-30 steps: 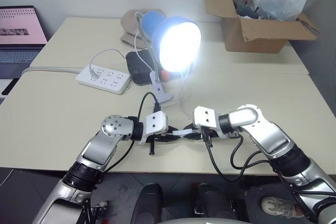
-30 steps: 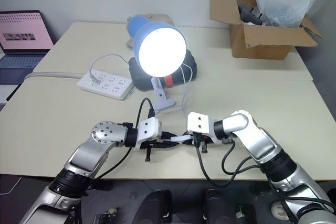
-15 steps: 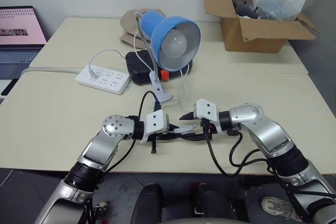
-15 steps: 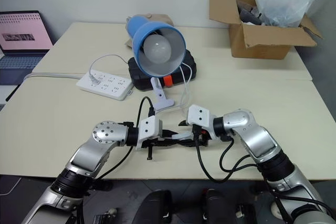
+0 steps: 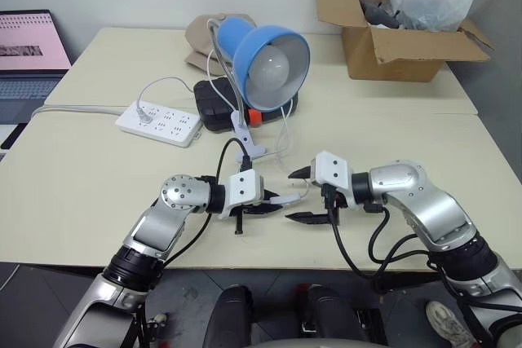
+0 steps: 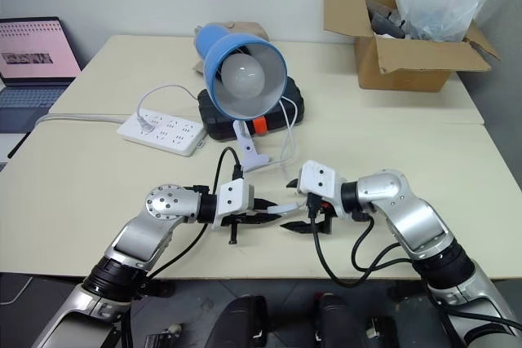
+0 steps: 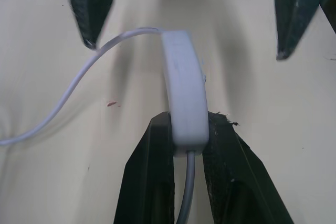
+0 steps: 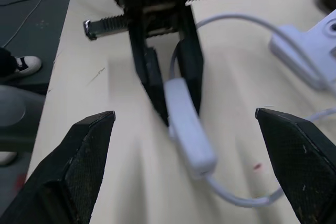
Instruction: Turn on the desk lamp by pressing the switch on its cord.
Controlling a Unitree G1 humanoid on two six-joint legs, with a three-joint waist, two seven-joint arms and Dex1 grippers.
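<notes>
The desk lamp (image 5: 273, 59), with a blue shade and white bulb, stands unlit at the back of the table on its white clip base. Its thin white cord (image 5: 285, 132) runs forward to the small white switch (image 5: 284, 199). My left gripper (image 5: 273, 204) is shut on one end of the switch (image 7: 184, 98), holding it just above the table. My right gripper (image 5: 295, 196) faces it from the right, open wide. Its fingertips (image 8: 97, 129) stand on either side of the switch's free end (image 8: 189, 135) without touching it.
A white power strip (image 5: 159, 122) lies at the back left with a black case (image 5: 214, 103) beside it. A cardboard box (image 5: 400, 38) with a plastic bag sits at the back right and a laptop (image 5: 28, 50) at the far left. The table's front edge (image 5: 269, 260) runs just below both grippers.
The lamp shone a second ago and is now dark. My right gripper, then shut on the switch, has opened wide and drawn slightly away. The left gripper kept its hold.
</notes>
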